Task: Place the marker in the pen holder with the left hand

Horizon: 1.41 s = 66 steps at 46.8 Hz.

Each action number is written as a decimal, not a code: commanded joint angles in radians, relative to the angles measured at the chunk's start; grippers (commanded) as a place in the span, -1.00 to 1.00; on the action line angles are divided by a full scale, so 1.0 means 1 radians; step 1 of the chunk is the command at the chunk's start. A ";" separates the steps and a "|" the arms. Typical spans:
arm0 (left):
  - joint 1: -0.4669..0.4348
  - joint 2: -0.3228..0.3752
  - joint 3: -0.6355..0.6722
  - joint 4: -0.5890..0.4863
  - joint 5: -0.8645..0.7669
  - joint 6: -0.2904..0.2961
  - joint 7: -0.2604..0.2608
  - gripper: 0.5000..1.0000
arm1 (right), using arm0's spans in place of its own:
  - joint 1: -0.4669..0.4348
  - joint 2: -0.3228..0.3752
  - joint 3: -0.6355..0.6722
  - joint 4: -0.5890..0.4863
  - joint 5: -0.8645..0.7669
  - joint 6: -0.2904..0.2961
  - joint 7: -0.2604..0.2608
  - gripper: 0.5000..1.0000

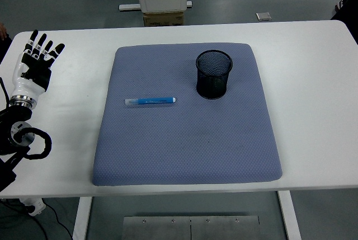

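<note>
A blue marker (150, 101) with a pale cap lies flat on the blue-grey mat (184, 139), left of centre and pointing left-right. A black mesh pen holder (213, 74) stands upright on the mat's far right part, with nothing visible inside. My left hand (38, 58) hovers over the white table at the far left, off the mat, fingers spread and holding nothing. It is well to the left of the marker. The right arm does not show.
The white table (313, 83) extends around the mat on all sides. Beyond the far edge stand a white column base and a cardboard box (163, 19) on the floor.
</note>
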 commanded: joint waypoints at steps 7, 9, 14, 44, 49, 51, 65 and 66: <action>0.002 -0.033 -0.001 -0.001 -0.009 -0.024 0.001 1.00 | 0.000 0.000 0.000 0.000 0.000 -0.001 0.000 1.00; 0.003 -0.034 -0.001 -0.001 -0.009 -0.024 0.001 1.00 | 0.000 0.000 0.000 0.000 0.000 0.000 0.000 1.00; 0.007 -0.050 -0.001 -0.001 -0.005 -0.026 0.001 1.00 | 0.000 0.000 0.000 0.000 0.000 0.000 0.000 1.00; -0.020 -0.087 -0.002 0.000 -0.004 -0.129 0.001 1.00 | 0.000 0.000 0.000 0.000 0.000 0.000 0.000 1.00; -0.036 -0.090 0.002 0.000 0.008 -0.118 0.001 1.00 | 0.000 0.000 0.000 0.000 0.000 0.000 0.000 1.00; -0.036 -0.090 0.004 0.000 0.008 -0.118 0.001 1.00 | 0.000 0.000 0.000 0.000 0.000 0.000 0.000 1.00; -0.044 -0.088 0.029 -0.003 0.018 -0.116 0.001 1.00 | 0.000 0.000 0.000 0.000 0.000 0.000 0.000 1.00; -0.046 -0.088 0.029 -0.003 0.018 -0.118 0.001 1.00 | 0.000 0.000 -0.001 0.000 0.000 -0.001 0.000 1.00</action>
